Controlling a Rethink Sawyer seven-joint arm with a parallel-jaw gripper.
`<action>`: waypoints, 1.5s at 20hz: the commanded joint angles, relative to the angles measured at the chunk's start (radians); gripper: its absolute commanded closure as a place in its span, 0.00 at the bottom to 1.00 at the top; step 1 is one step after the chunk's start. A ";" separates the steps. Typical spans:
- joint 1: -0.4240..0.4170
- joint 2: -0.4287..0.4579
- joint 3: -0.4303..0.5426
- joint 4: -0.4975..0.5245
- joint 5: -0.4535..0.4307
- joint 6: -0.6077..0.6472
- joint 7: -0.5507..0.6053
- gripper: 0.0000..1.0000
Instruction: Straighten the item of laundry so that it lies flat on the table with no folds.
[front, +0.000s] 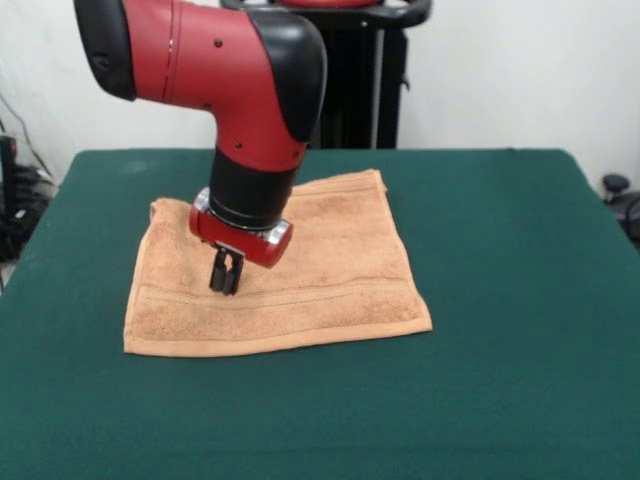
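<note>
Tan towel (290, 270) spread near flat on green table (500, 400), banded hem nearest the camera. Above it, 1 gripper (224, 280), fingers pinched together, holding nothing. Possible snag: tips dragging terry into fresh folds. Nothing else on the felt; arm hiding towel's far part.

A tan terry-cloth towel (300, 270) lies spread on a dark green table (500, 380), left of the frame's centre. A woven band stripe runs across it near its lower hemmed edge. A red and black robot arm (230, 70) comes down from the upper left. Its black gripper (224, 275) points down over the towel's left half, fingers close together, tips at or just above the cloth.
</note>
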 joint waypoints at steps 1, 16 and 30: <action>0.013 0.384 0.070 -0.137 -0.017 -0.301 0.121 1.00; 0.075 0.417 0.027 -0.160 0.099 -0.337 0.185 1.00; 0.158 0.424 -0.013 -0.189 0.240 -0.226 0.191 1.00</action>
